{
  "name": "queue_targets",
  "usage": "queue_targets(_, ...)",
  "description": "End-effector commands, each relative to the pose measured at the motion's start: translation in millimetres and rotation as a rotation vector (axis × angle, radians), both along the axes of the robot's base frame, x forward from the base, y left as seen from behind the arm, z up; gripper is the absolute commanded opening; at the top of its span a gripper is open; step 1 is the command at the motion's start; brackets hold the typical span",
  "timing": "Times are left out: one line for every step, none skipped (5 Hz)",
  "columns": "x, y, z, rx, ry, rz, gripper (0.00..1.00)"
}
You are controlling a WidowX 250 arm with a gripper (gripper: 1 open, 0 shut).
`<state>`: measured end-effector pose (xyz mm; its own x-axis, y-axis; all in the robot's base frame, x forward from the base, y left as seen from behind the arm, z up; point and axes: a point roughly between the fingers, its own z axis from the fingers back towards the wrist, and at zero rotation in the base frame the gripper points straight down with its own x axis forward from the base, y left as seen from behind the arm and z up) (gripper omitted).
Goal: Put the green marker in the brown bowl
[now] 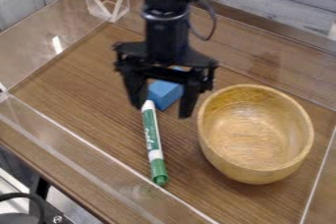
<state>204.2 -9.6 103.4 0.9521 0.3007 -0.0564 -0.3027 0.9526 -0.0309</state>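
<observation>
One slim white-barrelled green marker [152, 141] lies flat on the wooden tabletop [79, 100], long axis running near-to-far, beside the round light-brown wooden bowl [254, 132]; the black hand [163, 101] hangs spread wide above its far end.

The arm reaches straight down, its hand [163, 94] pointing downward with fingers spread wide.

Looking like a robot lab: clear acrylic walls [53, 130] enclosing a wood-grain surface [79, 90], arm [168, 12] working inside.
</observation>
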Motion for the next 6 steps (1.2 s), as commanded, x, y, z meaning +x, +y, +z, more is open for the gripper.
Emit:
queue_targets(-7.2,-2,0.5,-0.016,-0.066,0.042,1.0)
queue_targets(-7.6,-1,-8.9,-0.022,-0.077,0.053,1.0)
queue_targets(-8.2,-2,-14.7,-0.021,-0.073,0.053,1.0)
queue_targets(-8.2,-3,-20.5,-0.02,-0.073,0.056,1.0)
queue_targets(-7.8,-4,-26.6,-0.018,-0.072,0.057,1.0)
queue_targets(-6.7,-5,-34.3,-0.014,-0.073,0.061,1.0)
